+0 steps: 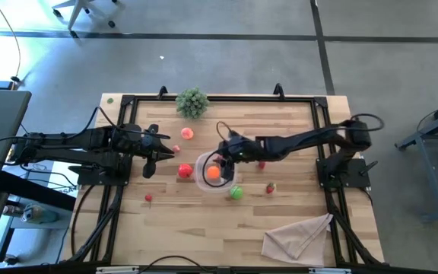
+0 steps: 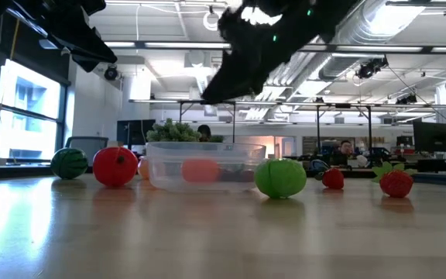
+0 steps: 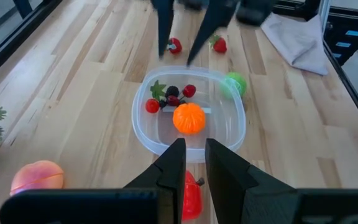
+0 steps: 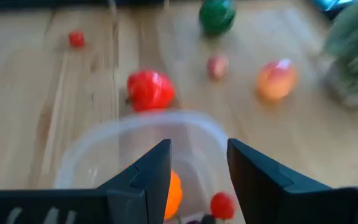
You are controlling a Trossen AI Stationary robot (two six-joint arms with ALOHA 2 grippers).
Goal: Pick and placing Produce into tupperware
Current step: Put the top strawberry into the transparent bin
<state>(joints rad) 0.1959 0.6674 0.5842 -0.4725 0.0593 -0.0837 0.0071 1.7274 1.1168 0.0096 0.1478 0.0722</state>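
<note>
The clear tupperware (image 1: 201, 169) sits mid-table and holds an orange fruit (image 3: 188, 118), small red berries (image 3: 189, 91) and a dark berry with a leaf (image 3: 171, 91). My right gripper (image 4: 197, 155) hangs open just above the tupperware's (image 4: 135, 127) far part, with nothing between its fingers. My left gripper (image 3: 193, 155) waits to the tupperware's left, its fingers nearly together and empty. Loose produce rests on the wood: a red piece (image 1: 185, 171), a peach (image 1: 186, 133), a green ball (image 1: 236, 192), a strawberry (image 1: 271, 188) and small red ones (image 1: 149, 199).
A bushy plant sprig (image 1: 192, 101) stands at the far edge. A beige cloth (image 1: 299, 236) lies crumpled at the near right. A dark green ball (image 2: 69, 163) sits to the left in the low view. A black frame (image 1: 204, 97) borders the table.
</note>
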